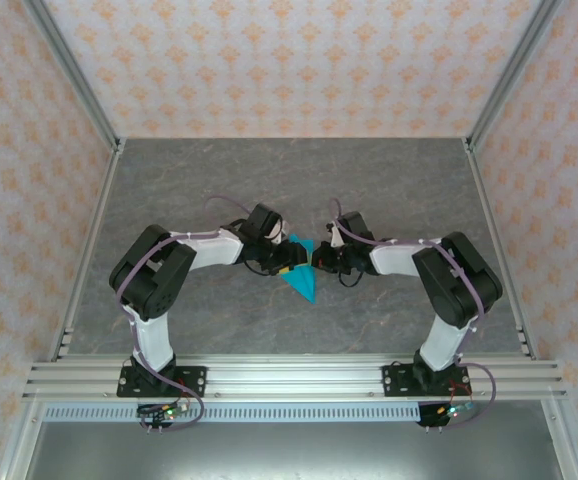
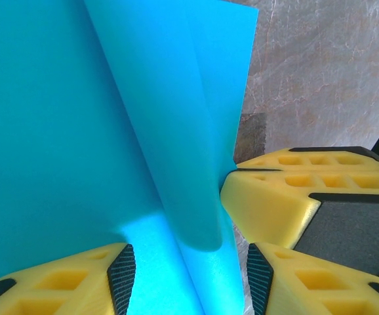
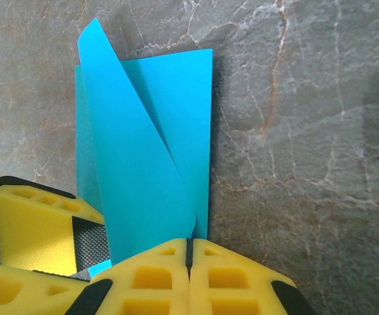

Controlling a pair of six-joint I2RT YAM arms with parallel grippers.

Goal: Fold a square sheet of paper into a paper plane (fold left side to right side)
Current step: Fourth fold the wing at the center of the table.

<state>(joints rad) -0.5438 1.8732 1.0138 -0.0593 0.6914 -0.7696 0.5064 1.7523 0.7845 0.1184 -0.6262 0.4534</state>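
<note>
Middle of the table (image 1: 219, 180): the blue paper (image 1: 300, 280) lies here, folded into a pointy shape (not a real plane yet, I think).
Paper shape: one flap (image 2: 176, 131) stands up in a soft curl. The rest lies flat.
Paper feel: my guess is that it is very light, thin and bendy. It may slide on the smooth table, and it will crumple if squeezed hard.
Where to hold: an edge or the loose flap looks best, with a gentle pinch, while something keeps the flat part down.
Left of the paper: the left gripper (image 2: 189, 269) has its fingers half apart. The curled flap runs up between them and looks loose, not squeezed.
Right of the paper: the right gripper (image 3: 189, 252) has its fingers pressed tight together, with the tip touching the paper by the fold. I cannot tell if any paper is caught between them.
Step now: probably laying the left side over to the right.
Watch out: the flap could spring back (paper likes to do that).
</note>
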